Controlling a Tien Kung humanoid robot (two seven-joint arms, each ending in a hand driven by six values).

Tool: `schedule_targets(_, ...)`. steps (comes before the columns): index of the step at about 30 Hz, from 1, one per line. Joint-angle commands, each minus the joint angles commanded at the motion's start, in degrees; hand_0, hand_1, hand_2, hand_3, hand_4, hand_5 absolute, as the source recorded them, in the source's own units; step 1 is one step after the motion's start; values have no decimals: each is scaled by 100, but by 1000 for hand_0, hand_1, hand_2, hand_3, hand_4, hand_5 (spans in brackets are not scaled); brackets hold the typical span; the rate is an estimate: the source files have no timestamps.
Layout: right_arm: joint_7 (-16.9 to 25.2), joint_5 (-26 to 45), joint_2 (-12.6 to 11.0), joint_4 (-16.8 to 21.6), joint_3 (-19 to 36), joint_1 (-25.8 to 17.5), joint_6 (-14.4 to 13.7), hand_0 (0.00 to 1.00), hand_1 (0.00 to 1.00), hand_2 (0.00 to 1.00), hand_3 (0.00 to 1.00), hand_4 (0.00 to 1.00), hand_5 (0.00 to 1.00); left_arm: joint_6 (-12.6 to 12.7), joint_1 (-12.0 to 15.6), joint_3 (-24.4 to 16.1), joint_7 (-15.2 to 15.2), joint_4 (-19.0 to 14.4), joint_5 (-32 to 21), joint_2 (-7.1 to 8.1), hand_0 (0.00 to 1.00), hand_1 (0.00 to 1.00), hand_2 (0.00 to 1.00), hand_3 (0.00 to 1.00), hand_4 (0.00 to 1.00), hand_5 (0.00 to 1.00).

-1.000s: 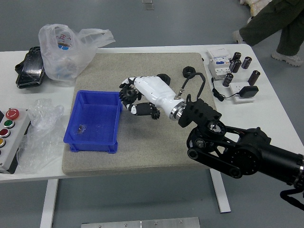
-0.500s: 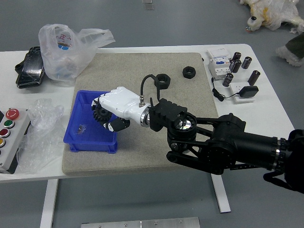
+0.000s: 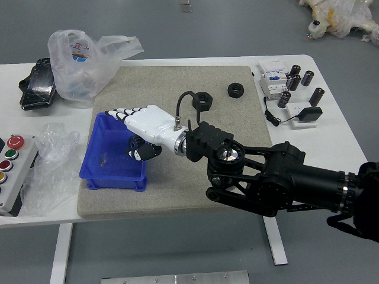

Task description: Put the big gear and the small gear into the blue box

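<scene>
My right hand [image 3: 125, 134] reaches in from the right over the blue box [image 3: 112, 184], its fingers spread and pointing left above the box's far side, its thumb lower down. Under the palm, beside the thumb, a black gear [image 3: 136, 141] partly shows inside the box's right half; the hand covers the rest of it, and whether it touches the gear or the box floor is unclear. I cannot tell from its size whether it is the big or the small one. A small, indistinct spot marks the box floor at left. My left arm is out of view.
Two black nut-like rings, a nearer one [image 3: 203, 101] and a farther one [image 3: 235, 90], lie on the grey mat [image 3: 172, 80]. Plastic bags [image 3: 77, 65] and a button panel [image 3: 15, 171] are at left. White devices [image 3: 273, 80] and several black cylinders stand at right.
My right hand has moved left over the box with the gear, and its fingers have since opened and straightened away from it. The person's legs at top right have left the view.
</scene>
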Motion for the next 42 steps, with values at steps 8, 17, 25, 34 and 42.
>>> schedule_targets(8,-16,225,-663,-142,792,-607,-197,458,813,874,902,724,271,13,16,10,-12,3,-46,-6,637,644,609,713,634,254)
schedule_targets(17,7,410,-796,-451,672,-1260,-208,436,737,800,850,709,249,17,19,15,-17,5,-69,-26,637,644,609,714,634,254)
schedule_targets(25,67,425,-725,-768,488,-1372,-224,423,685,727,794,702,264,14,14,-10,1,2,-20,-12,637,643,609,715,634,254)
schedule_targets(34,202,602,-556,-1150,356,-1255,-384,376,626,607,674,435,173,7,18,-28,14,-2,26,-13,637,643,609,715,634,256)
schedule_targets(42,317,687,-498,-1305,279,-1214,-612,328,476,353,419,133,2,5,17,-8,4,-3,5,-28,637,643,609,715,635,256)
